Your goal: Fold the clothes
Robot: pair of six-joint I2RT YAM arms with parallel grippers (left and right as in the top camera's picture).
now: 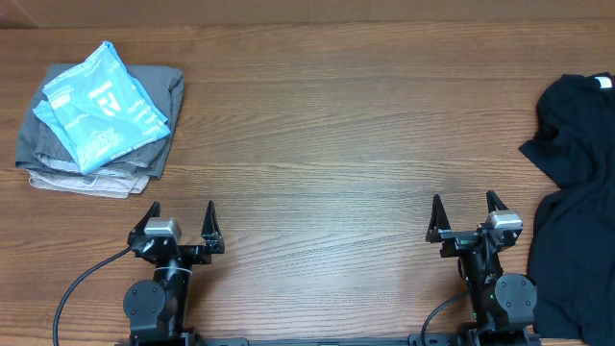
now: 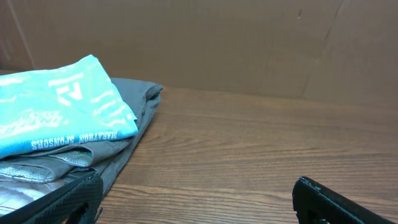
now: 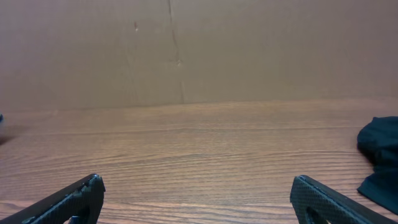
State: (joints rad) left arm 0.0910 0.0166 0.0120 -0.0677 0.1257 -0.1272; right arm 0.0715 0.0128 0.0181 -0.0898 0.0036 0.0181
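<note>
The clothes [image 1: 575, 202] are crumpled black fabric at the table's right edge, with a small white neck label at the top; part runs out of the overhead view. A dark corner of the clothes [image 3: 380, 160] shows at the right of the right wrist view. My right gripper [image 1: 467, 211] stands open near the front edge, just left of the black fabric and not touching it. My left gripper [image 1: 180, 214] stands open at the front left, with bare wood between its fingers. In both wrist views the jaws stand wide apart over empty table.
At the back left lies a stack of folded grey and beige garments [image 1: 154, 115] with a light-blue printed garment [image 1: 101, 104] on top; the same stack [image 2: 118, 149] fills the left of the left wrist view. A brown wall [image 3: 186, 50] backs the wooden table [image 1: 336, 144].
</note>
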